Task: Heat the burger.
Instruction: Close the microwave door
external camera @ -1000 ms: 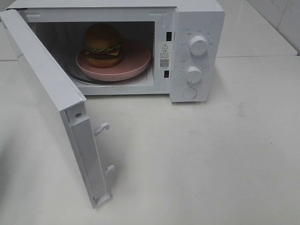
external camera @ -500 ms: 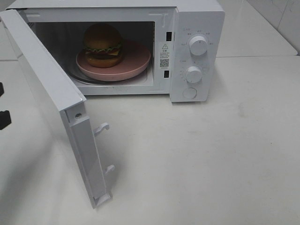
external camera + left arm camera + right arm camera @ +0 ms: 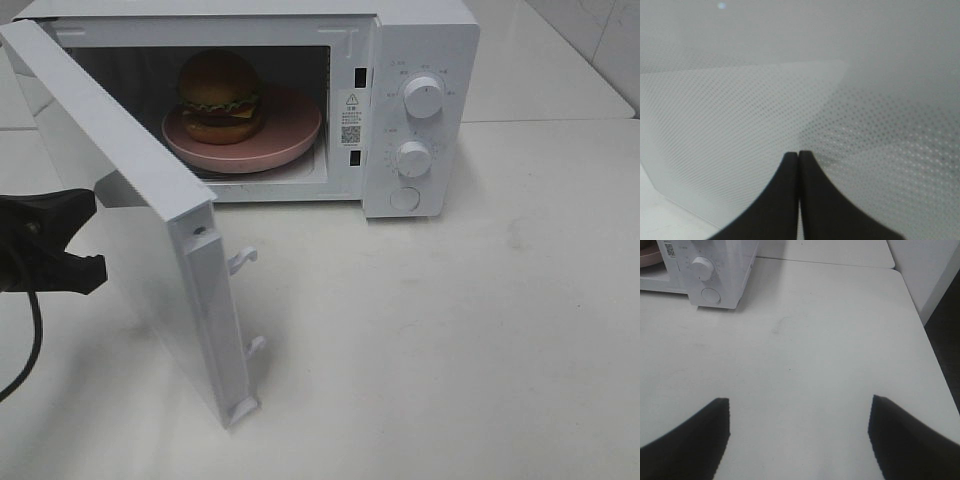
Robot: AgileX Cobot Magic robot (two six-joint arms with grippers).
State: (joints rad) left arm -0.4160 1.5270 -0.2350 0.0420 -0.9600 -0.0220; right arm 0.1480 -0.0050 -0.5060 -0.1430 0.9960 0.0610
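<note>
Your burger [image 3: 221, 95] sits on the pink plate [image 3: 292, 135] inside the microwave [image 3: 425, 45], its door [image 3: 130, 190] half open at the left, your left gripper [image 3: 798, 154] pinched together right at the door's outer face, your right gripper [image 3: 800, 407] spread wide above the table [image 3: 815, 340].

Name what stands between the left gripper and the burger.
The open microwave door stands between left gripper and burger, shown in the exterior high view.

Matte white tabletop [image 3: 480, 330], pale tiled wall [image 3: 605, 45]
</note>
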